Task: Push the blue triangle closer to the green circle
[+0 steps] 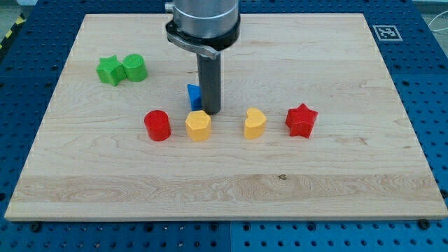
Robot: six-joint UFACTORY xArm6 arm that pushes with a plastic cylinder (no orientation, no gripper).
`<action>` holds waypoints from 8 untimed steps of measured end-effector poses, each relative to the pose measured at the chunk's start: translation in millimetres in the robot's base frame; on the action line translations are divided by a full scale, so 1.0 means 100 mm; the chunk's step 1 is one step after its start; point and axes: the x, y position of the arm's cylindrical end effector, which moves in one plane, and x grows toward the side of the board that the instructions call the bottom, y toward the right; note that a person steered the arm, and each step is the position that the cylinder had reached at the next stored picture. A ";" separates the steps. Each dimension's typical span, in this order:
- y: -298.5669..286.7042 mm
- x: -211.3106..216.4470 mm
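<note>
My tip [211, 112] rests on the worktop [336, 175], touching the blue triangle [193, 96] on its right; no jaws exist here. The green circle [134, 67] sits well apart, upper left.

No readable text, numbers or brand names anywhere. Only sign: a black-and-white square fiducial marker [386, 32] at the top-right corner of the wooden bench [336, 175]; its pattern is too small to decode. Yellow-black hazard stripes [15, 28] at the view's top-left edge, off the bench, carry no lettering. Blocks and the rod carry no labels.
</note>
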 end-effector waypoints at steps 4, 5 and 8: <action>-0.82 -0.35; -1.02 -0.40; 0.06 -0.42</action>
